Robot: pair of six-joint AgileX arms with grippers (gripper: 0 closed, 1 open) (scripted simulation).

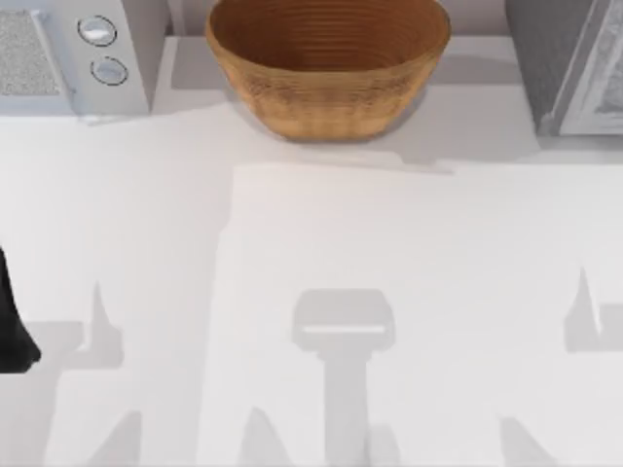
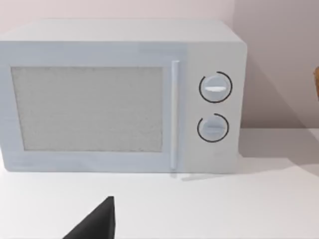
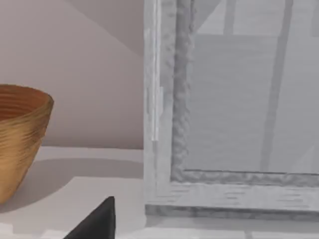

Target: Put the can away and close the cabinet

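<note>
step: end, nothing grasped — a judgement | left arm (image 1: 15, 331) at 9 o'clock edge, fingers' state cannot be told | microwave (image 1: 68, 53) at 11, door shut | basket (image 1: 326, 68) at 12, looks empty | cabinet (image 1: 574, 63) at 1 | can: put away, out of sight — next: nothing left to do

Open table (image 1: 389, 292) before basket (image 1: 326, 68), microwave (image 1: 68, 49), cabinet (image 1: 584, 68).
</note>
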